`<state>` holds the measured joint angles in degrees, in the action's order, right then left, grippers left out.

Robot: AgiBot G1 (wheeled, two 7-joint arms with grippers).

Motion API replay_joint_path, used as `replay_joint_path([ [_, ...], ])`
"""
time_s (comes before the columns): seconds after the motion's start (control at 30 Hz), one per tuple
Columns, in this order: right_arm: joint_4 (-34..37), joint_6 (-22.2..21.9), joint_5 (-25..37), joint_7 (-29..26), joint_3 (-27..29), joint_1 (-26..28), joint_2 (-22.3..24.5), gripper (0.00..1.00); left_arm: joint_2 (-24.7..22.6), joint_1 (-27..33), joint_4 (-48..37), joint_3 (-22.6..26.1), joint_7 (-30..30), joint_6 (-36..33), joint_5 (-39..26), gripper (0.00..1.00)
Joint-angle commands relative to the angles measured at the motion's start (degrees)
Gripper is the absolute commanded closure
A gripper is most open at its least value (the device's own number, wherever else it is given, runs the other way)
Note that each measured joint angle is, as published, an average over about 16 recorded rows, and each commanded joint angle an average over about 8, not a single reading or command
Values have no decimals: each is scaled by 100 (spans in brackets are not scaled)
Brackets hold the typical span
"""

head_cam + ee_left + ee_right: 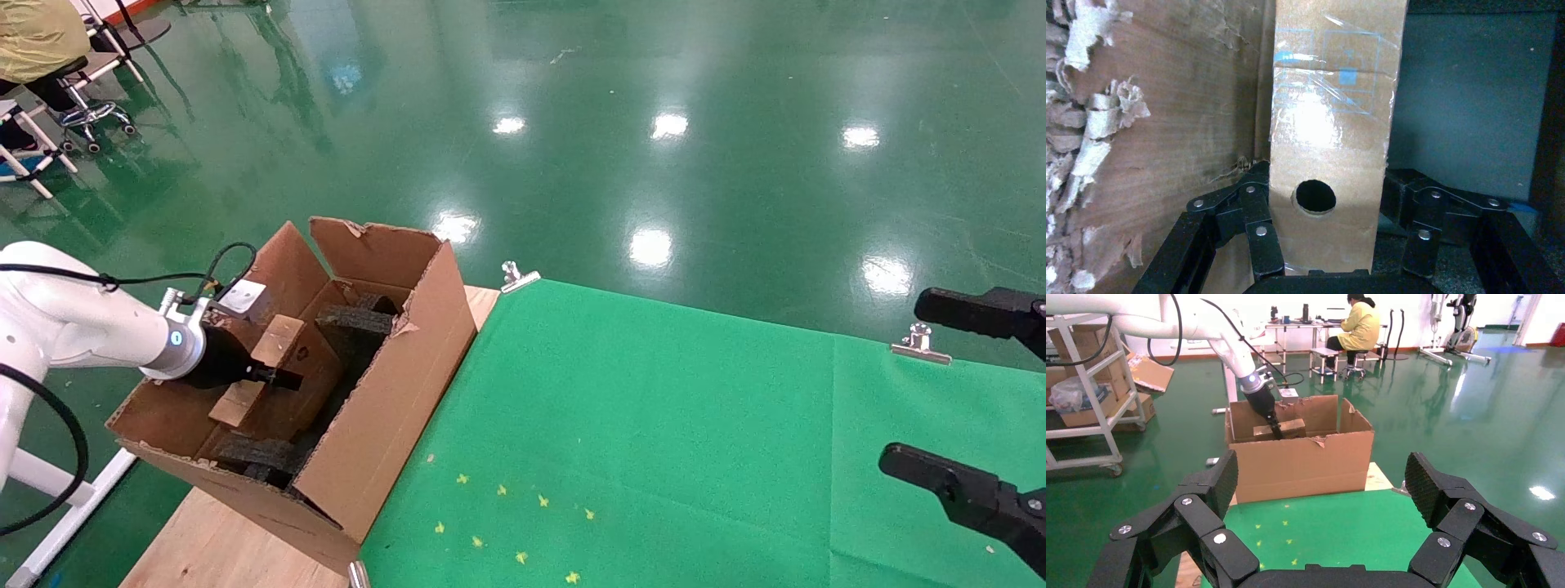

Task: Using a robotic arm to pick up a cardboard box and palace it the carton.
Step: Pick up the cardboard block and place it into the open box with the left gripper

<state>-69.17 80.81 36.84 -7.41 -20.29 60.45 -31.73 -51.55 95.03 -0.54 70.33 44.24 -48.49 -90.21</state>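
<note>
In the head view the left gripper [282, 377] on the robotic arm [90, 327] reaches into the carton [392, 392], which sits at the counter's [237, 547] nine o'clock edge. It grips the cardboard box [260, 367] low inside, so only the release seems left. The left wrist view shows the jaws clamped on the taped brown box, with its round hole [1316, 196]. In the right wrist view the right gripper [1324, 496] hangs idle, jaws spread.

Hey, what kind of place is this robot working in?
Probably a robotics lab or workshop hall. It has a glossy green floor, a metal shelving rack stacked with boxes, and a person in a yellow coat seated at a workbench. Nearer, the left end effector holds a cardboard box inside the carton.
</note>
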Motion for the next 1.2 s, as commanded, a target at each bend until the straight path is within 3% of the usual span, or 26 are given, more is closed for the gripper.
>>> replay_joint_path([
  [0.03, 0, 0, 0, 0, 0, 0, 0, 0, 2, 4, 1, 0, -5, -11, 0, 0],
  [0.83, 0, 0, 0, 0, 0, 0, 0, 0, 84, 373, -25, 71, -25, -204, -96, 0],
  [1.2, 0, 0, 0, 0, 0, 0, 0, 0, 259, 1201, 214, -82, -29, -515, 123, 0],
])
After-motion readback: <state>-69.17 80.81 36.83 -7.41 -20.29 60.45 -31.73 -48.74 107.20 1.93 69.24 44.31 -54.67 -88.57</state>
